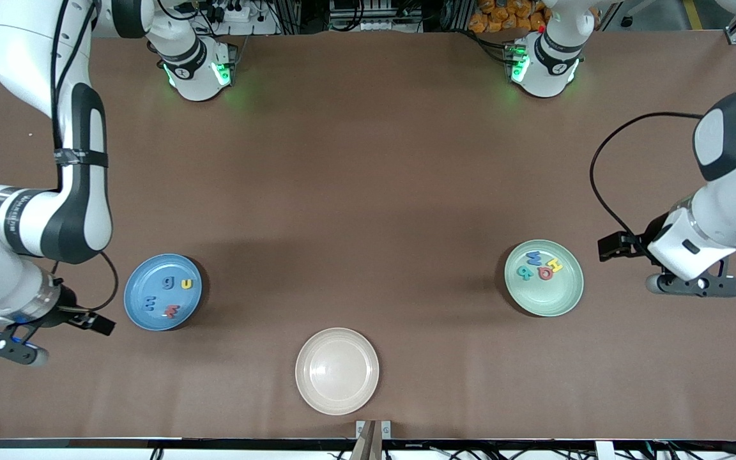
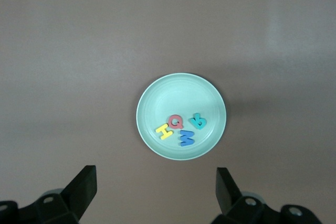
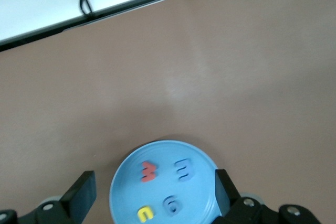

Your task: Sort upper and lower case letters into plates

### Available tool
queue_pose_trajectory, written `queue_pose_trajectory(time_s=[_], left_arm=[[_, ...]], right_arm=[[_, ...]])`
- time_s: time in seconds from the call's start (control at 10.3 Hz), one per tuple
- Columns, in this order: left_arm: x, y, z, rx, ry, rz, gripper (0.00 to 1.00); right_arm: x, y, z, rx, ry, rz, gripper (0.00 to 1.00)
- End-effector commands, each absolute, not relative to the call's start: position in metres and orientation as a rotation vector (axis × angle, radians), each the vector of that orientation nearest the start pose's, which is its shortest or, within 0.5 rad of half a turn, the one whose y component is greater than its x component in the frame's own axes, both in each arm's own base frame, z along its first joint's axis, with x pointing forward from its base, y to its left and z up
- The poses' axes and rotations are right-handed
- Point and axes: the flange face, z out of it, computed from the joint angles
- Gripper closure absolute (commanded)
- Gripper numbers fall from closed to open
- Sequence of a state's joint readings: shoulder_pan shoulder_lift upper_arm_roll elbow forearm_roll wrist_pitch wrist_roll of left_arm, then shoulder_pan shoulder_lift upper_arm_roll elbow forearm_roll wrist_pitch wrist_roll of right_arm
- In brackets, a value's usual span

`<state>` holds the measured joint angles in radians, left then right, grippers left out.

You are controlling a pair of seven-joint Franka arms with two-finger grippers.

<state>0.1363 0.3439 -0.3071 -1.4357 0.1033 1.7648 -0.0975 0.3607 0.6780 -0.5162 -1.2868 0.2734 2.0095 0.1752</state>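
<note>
A mid-blue plate (image 1: pixel 151 275) holds several foam letters: a yellow u (image 1: pixel 186 283), a blue g (image 1: pixel 168 282), a blue letter (image 1: pixel 149 302) and a red one (image 1: pixel 170 311). A mint green plate (image 1: pixel 553 297) holds a blue W (image 1: pixel 533 257), a yellow H (image 1: pixel 554 264), a red Q (image 1: pixel 545 273) and a teal letter (image 1: pixel 524 272). My right gripper (image 1: pixel 4 345) is open and empty over the table beside the blue plate (image 3: pixel 126 192), at the right arm's end. My left gripper (image 1: pixel 697 285) is open and empty beside the green plate (image 2: pixel 178 95), at the left arm's end.
An empty cream-white plate (image 1: pixel 337 370) sits between the two plates, nearer the front camera. The table's edge (image 3: pixel 131 3) runs far from the blue plate in the right wrist view. No loose letters show on the brown table.
</note>
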Motion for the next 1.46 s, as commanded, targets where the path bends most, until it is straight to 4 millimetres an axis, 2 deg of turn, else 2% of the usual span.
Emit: queue_pose_trajectory(time_s=[0.0, 0.1, 0.19, 0.39, 0.68, 0.88, 1.07, 1.36], left_arm=[[0.638, -0.076, 0.525, -3.155, 0.092, 0.012, 0.0], [0.634, -0.071, 0.53, -3.176, 0.055, 0.035, 0.0], [0.629, -0.068, 0.536, -3.185, 0.041, 0.051, 0.0], [0.621, -0.068, 0.547, -3.184, 0.049, 0.04, 0.0], [0.609, -0.069, 0.572, -3.176, 0.042, -0.024, 0.0], [0.604, -0.063, 0.59, -3.164, 0.043, -0.081, 0.0], [0.6, -0.049, 0.602, -3.156, 0.01, -0.115, 0.0], [0.602, -0.043, 0.603, -3.154, -0.006, -0.134, 0.0]], right_arm=[[0.719, 0.008, 0.423, -3.053, 0.336, -0.075, 0.0], [0.709, 0.003, 0.436, -3.033, 0.259, -0.039, 0.0], [0.699, -0.012, 0.448, -3.018, 0.22, -0.04, 0.0], [0.684, -0.022, 0.451, -3.007, 0.116, -0.036, 0.0], [0.658, -0.033, 0.481, -2.972, 0.055, -0.061, 0.0], [0.62, -0.03, 0.514, -3.084, -0.096, -0.051, 0.0], [0.591, -0.024, 0.55, -3.091, -0.054, -0.016, 0.0], [0.554, -0.022, 0.611, -3.086, -0.064, -0.086, 0.0]])
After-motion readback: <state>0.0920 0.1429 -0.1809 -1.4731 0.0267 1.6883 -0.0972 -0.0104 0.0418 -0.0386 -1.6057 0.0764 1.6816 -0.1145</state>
